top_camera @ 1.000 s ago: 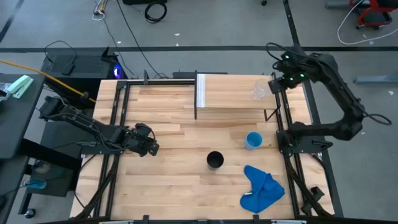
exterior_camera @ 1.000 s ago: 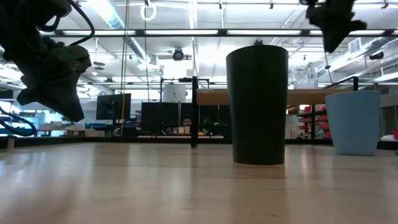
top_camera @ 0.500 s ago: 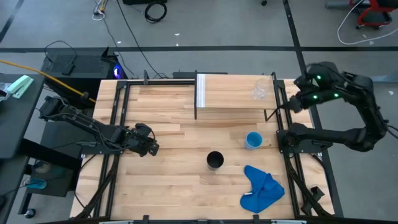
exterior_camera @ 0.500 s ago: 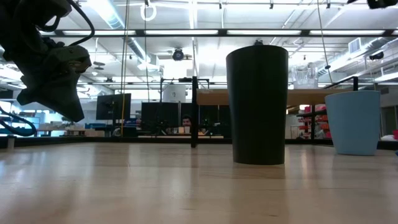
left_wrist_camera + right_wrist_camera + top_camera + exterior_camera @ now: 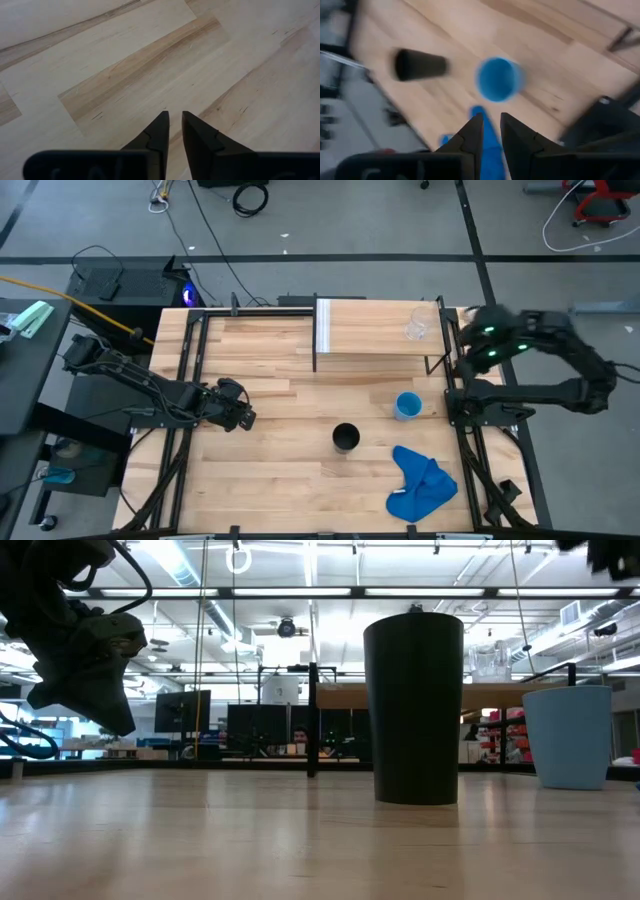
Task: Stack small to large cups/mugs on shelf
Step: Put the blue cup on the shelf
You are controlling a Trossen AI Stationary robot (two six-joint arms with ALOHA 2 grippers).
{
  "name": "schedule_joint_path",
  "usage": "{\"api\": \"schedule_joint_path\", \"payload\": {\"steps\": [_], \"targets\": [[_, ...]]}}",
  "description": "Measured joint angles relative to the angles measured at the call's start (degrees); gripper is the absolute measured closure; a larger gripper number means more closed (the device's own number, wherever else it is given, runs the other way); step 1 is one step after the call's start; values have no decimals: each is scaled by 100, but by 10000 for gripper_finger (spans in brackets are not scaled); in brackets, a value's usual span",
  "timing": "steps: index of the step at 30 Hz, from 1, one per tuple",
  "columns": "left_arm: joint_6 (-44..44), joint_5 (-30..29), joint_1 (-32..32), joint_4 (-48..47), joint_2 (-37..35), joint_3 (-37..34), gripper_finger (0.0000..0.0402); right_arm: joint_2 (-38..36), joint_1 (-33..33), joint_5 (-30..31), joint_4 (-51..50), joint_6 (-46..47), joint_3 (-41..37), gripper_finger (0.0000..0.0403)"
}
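standing on the shelf (image 5: 370,330), near its right end, the clear cup (image 5: 417,328) is seen upright. the light-blue cup (image 5: 407,405) is set on the tabletop (image 5: 280,480) in front of the shelf, below the clear one; the black cup (image 5: 345,438) is placed further fwd and left of it, apart. a blue cloth (image 5: 420,485) lies beyond those. the right gripper (image 5: 462,352) is held just off the shelf's right end, fingers nearly closed w/ a slim gap, nothing held. the left gripper (image 5: 240,412) is parked well left of the shelf, fingers nearly together, empty.
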Motion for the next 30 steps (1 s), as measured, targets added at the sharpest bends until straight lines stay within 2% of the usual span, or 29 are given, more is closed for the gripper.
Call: {"api": "schedule_joint_path", "payload": {"steps": [5, 13, 18, 23, 30], "targets": [[0, 0, 0, 0, -2, 2, 342, 42, 150, 298, 297, -149, -1103, 330], [0, 0, 0, 0, 0, 2, 351, 58, 920, 622, 1449, 612, -2312, 330], [0, 0, -2, 0, 0, 2, 344, 296, 1742, 1236, 1769, 1131, -2507, 330], [0, 0, -2, 0, 0, 2, 340, 703, 2556, 2040, 1818, 1532, -2353, 330], [0, 0, -1, 0, 0, 2, 349, 1454, 3028, 2534, 1792, 1736, -2295, 330]]}}
